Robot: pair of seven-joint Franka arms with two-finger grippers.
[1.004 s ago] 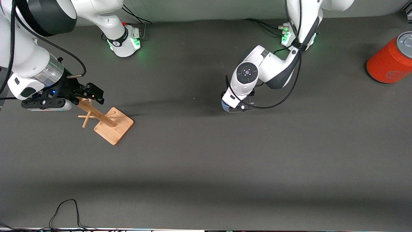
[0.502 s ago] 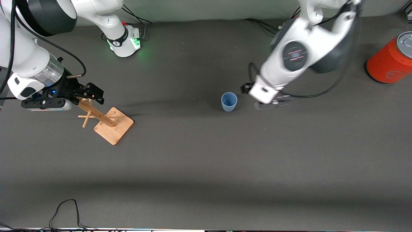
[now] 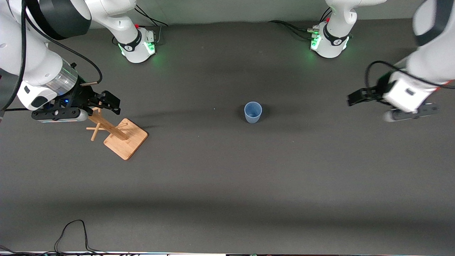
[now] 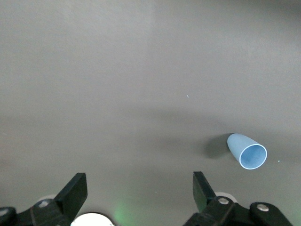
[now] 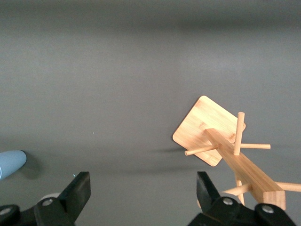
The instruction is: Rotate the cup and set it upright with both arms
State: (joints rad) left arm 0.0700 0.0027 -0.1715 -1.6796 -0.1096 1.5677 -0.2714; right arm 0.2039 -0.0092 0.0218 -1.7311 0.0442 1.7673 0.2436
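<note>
The left gripper (image 3: 359,96) is at the right edge of the front view, in the air over bare table (image 3: 227,177), and its fingers (image 4: 75,190) stand wide apart with nothing between them. The right gripper (image 3: 106,101) is at the left of the front view, over the top of the rack (image 3: 119,133); its fingers (image 5: 80,190) are also wide and hold nothing. The cup (image 3: 253,112) stands upright on the table near the middle of the front view, a little above centre, its mouth facing up. It is well apart from both grippers and nothing touches it. The rack stands on its square base at the middle left of the frame, toward the right arm's end of the table.
</note>
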